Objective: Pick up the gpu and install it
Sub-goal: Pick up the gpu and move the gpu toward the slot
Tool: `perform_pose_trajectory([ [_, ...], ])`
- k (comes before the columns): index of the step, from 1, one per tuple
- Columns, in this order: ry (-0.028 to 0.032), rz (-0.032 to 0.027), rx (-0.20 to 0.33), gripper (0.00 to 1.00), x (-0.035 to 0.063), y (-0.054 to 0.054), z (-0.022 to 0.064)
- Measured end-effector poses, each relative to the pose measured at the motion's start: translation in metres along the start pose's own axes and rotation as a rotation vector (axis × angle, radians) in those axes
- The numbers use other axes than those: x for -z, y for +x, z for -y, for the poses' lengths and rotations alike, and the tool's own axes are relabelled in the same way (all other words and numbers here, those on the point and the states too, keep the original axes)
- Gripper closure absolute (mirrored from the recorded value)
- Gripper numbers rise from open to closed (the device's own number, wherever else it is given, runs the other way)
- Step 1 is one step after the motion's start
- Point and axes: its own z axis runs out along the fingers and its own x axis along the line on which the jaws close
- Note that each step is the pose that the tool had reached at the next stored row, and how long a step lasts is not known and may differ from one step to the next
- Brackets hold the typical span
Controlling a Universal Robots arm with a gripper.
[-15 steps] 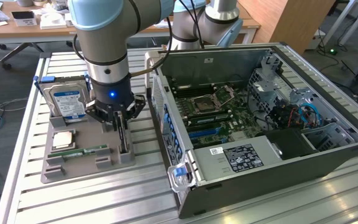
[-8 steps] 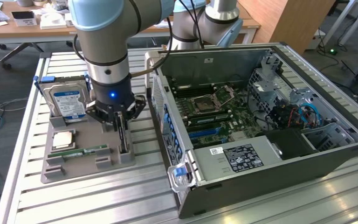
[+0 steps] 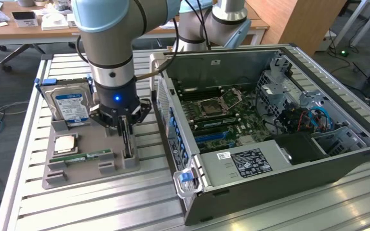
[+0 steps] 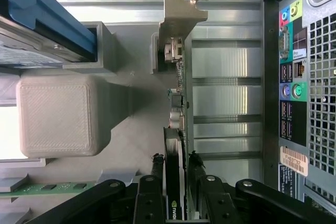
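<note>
Now the pincer [image 4: 176,182] straddles the upright gpu [image 4: 176,124], fingers closely flanking it.

Even, bright daylight falls across the slatted metal worktop [image 3: 75,207], which throws pale glare at the exterior view's lower right and in the wrist view's washed-out far strip, while the computer case [image 3: 339,163] interior stays shadowed and the near fingers [image 4: 152,198] look dark and soft.
</note>
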Motion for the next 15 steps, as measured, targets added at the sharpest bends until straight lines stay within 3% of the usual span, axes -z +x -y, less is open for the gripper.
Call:
perform_pose_trajectory([
  [15,0.0001,-0.0001,0.0,0.67,0.0,0.0003,0.0001],
])
